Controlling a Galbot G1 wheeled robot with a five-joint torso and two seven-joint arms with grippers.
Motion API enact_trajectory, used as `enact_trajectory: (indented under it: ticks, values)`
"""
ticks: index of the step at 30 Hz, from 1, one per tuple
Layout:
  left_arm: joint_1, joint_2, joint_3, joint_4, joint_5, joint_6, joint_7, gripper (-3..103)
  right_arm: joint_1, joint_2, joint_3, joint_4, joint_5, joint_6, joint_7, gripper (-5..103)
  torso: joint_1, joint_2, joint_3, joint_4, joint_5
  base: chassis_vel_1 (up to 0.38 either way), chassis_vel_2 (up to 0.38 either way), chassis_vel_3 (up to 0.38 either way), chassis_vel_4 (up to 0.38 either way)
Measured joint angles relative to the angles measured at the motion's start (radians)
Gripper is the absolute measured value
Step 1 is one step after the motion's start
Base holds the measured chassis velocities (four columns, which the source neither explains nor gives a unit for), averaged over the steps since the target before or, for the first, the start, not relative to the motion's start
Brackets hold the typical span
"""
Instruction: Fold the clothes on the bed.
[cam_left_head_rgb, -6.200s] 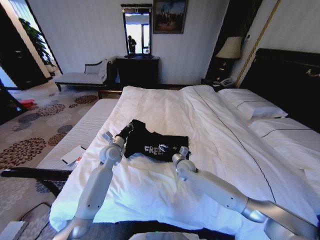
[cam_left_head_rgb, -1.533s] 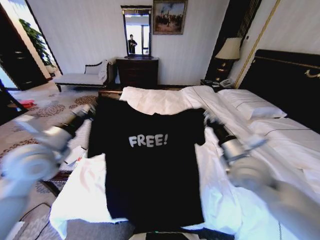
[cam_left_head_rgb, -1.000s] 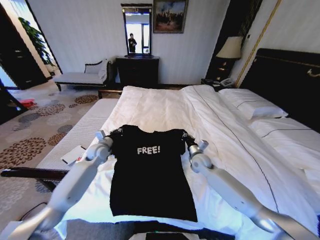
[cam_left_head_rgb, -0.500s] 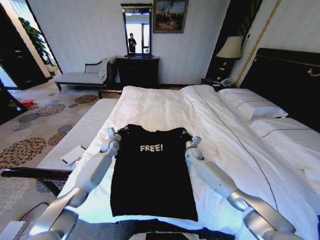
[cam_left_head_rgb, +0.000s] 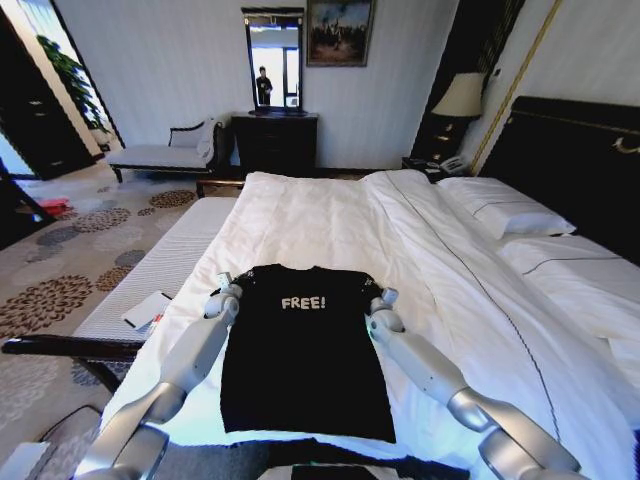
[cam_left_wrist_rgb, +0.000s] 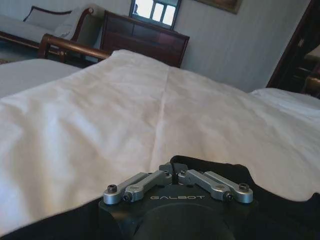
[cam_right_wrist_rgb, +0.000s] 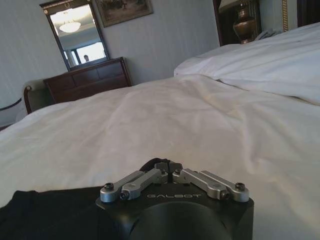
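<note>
The clothes, a black T-shirt (cam_left_head_rgb: 300, 350) with white "FREE!" lettering facing up, lie spread flat on the white duvet of the bed (cam_left_head_rgb: 330, 215), hem toward me. My left gripper (cam_left_head_rgb: 230, 287) is at the shirt's left shoulder and sleeve, my right gripper (cam_left_head_rgb: 381, 297) at its right one. In the left wrist view the left gripper (cam_left_wrist_rgb: 174, 170) is shut with black cloth (cam_left_wrist_rgb: 280, 215) at its tips. In the right wrist view the right gripper (cam_right_wrist_rgb: 167, 167) is shut on a pinch of dark fabric, with more of the shirt (cam_right_wrist_rgb: 45, 212) beside it.
White pillows (cam_left_head_rgb: 505, 215) and a dark headboard (cam_left_head_rgb: 580, 160) lie to the right. A pale bench (cam_left_head_rgb: 165, 262) with a white booklet (cam_left_head_rgb: 147, 309) runs along the bed's left side. A dark dresser (cam_left_head_rgb: 275, 140) and a lamp (cam_left_head_rgb: 460, 97) stand at the far wall.
The shirt went from crumpled, to held up spread in the air, to laid flat. In the last second both grippers sank toward the duvet with its shoulders and drew slightly inward.
</note>
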Motion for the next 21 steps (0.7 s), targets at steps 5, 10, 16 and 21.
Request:
enact_trajectory:
  ticks: [5, 10, 16, 21]
  values:
    - [0.005, 0.016, -0.004, -0.034, -0.025, -0.002, -0.016, 0, 0.014, 0.012, 0.012, 0.003, -0.001, 0.022, 0.004, 0, 0.0, 0.0, 0.0, 0.0002, 0.0, 0.0, 0.0, 0.0, 0.0]
    - [0.005, 0.031, -0.004, -0.062, -0.044, -0.003, -0.037, -2, 0.026, 0.008, 0.027, 0.016, -0.001, 0.025, 0.022, 0, 0.0, 0.0, 0.0, 0.0002, 0.0002, 0.0, 0.0, 0.0, 0.0]
    - [0.028, 0.058, -0.032, -0.11, -0.061, 0.0, -0.071, 17, 0.012, -0.033, 0.066, 0.083, -0.008, 0.035, 0.028, 16, 0.0, 0.0, 0.0, -0.0002, 0.0003, 0.0, 0.0, 0.0, 0.0]
    - [0.063, 0.093, -0.076, -0.153, -0.075, 0.002, -0.084, 33, -0.011, -0.091, 0.089, 0.146, -0.023, 0.039, 0.029, 32, 0.0, 0.0, 0.0, -0.0002, 0.0, 0.0, 0.0, 0.0, 0.0]
